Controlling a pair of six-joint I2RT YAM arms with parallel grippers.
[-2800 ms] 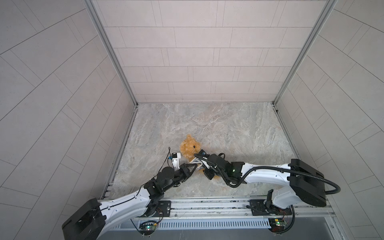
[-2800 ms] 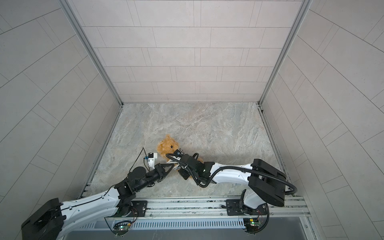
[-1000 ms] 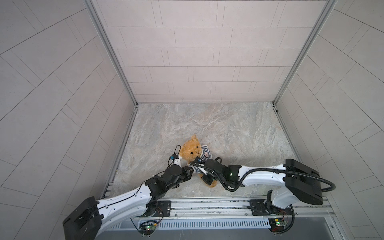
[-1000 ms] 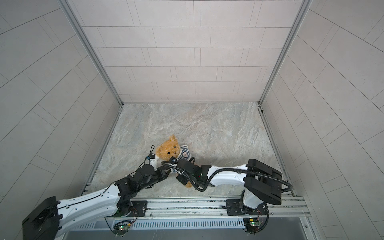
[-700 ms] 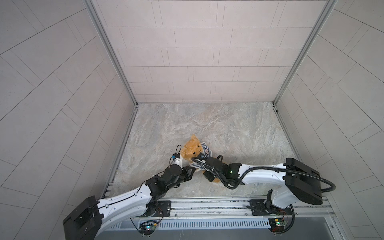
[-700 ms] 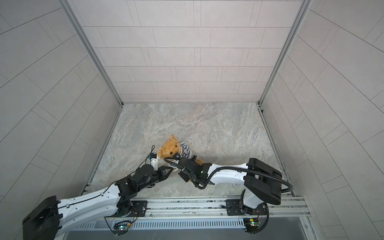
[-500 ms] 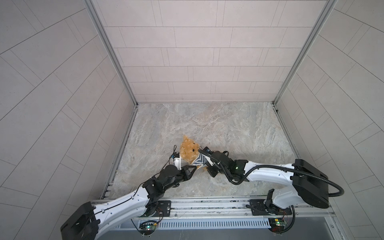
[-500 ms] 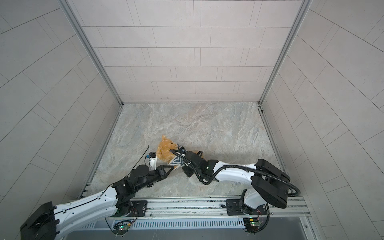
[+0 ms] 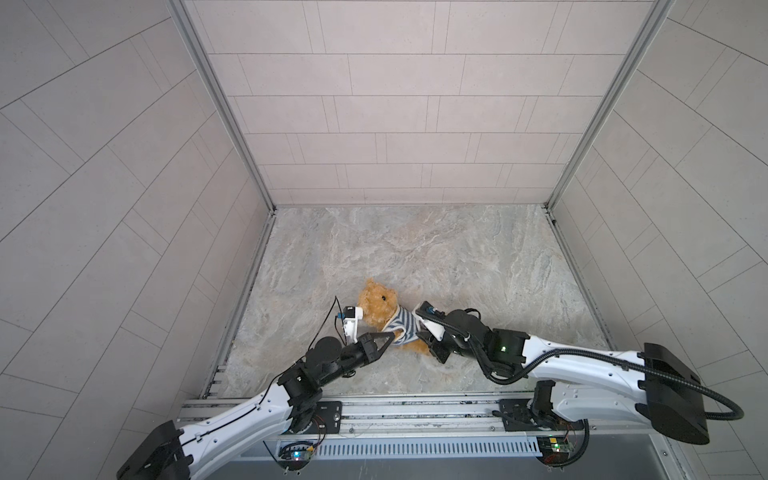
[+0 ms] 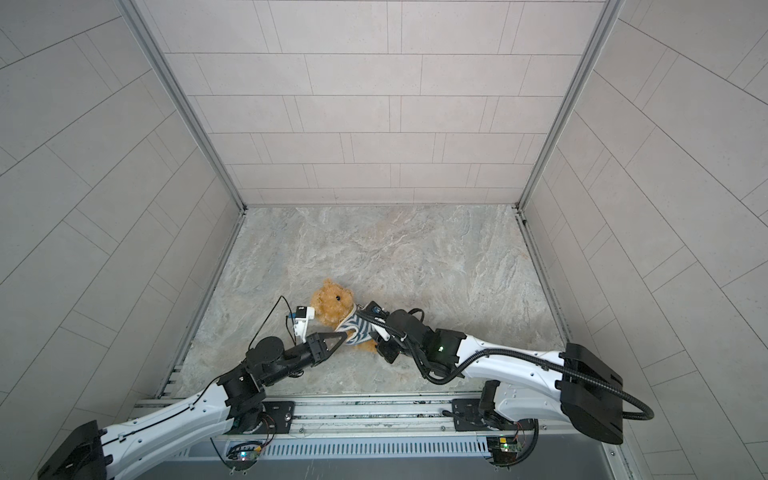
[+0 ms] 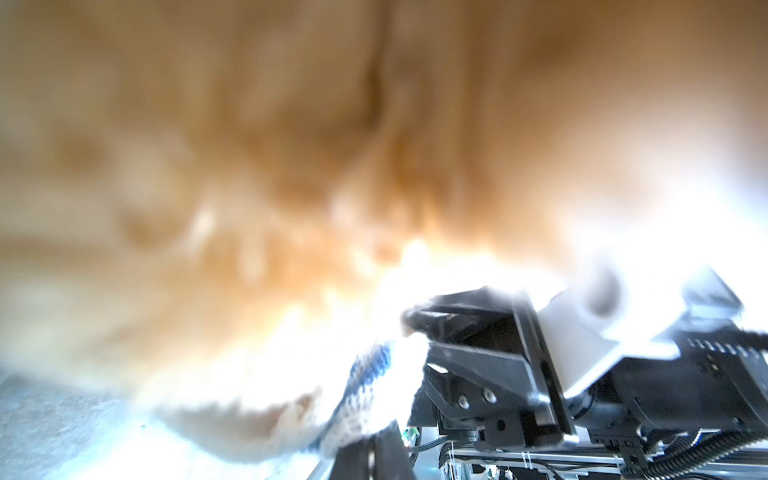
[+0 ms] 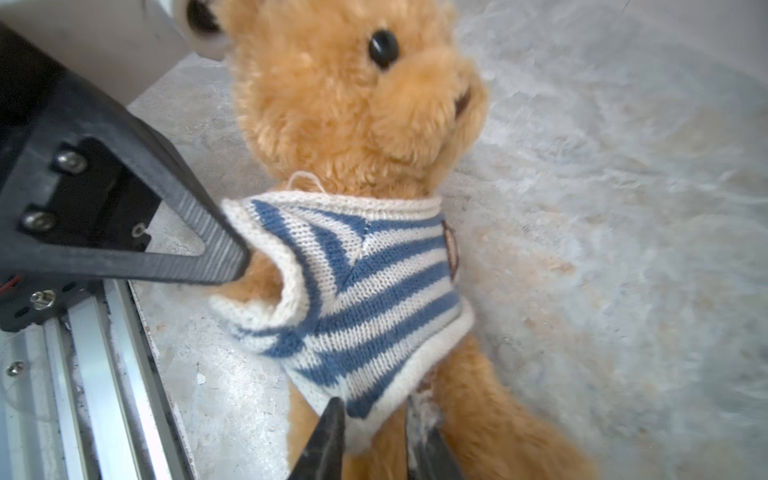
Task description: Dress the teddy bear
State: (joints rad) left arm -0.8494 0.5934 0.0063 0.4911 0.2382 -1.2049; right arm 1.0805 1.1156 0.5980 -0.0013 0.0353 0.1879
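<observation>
Marbled grey tabletop [image 9: 457, 257] carries the small fluffy golden-brown teddy bear [image 9: 376, 303], which lies near the front edge between both arms. Its blue-and-white striped knit shirt [image 9: 403, 328] now sits pulled down over the torso. The left gripper [image 9: 388, 336] is pinched shut on the armhole edge. The right gripper [image 12: 372, 415] has just parted its jaws around the hem, so dressing looks nearly finished.

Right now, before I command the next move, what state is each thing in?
teddy bear: lying on the table, dressed, one arm out through an armhole.
striped shirt: on the bear's torso, hem at the waist.
left gripper: jaws shut, tip at the shirt's armhole.
right gripper: jaws parted around the shirt's hem.
</observation>
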